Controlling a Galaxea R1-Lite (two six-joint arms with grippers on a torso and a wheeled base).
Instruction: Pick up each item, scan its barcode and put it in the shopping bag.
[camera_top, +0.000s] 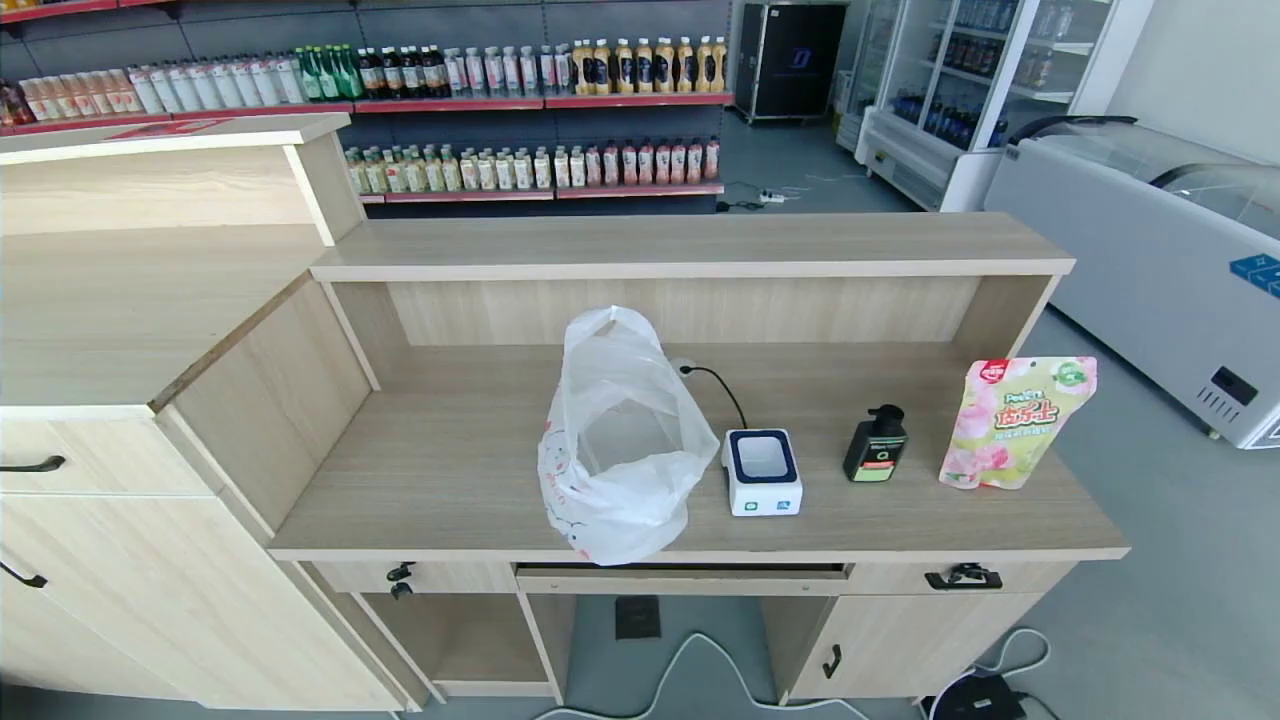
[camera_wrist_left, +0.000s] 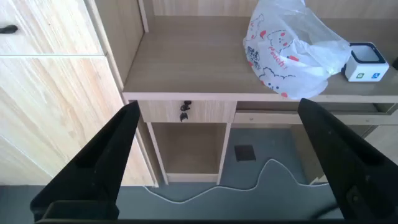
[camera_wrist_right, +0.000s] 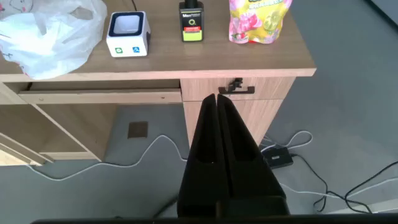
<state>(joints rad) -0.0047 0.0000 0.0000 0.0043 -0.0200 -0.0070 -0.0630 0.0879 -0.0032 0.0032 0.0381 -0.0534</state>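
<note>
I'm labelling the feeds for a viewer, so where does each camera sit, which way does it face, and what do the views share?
Head: up on the robot, facing forward and down at the counter with bag, scanner, bottle and pouch.
Left wrist: back from the counter's front, facing it along the open left gripper, toward the bag.
Right wrist: back from the counter's front, facing it along the shut right gripper, toward scanner, bottle and pouch.
Shared: all three show bag and scanner.
</note>
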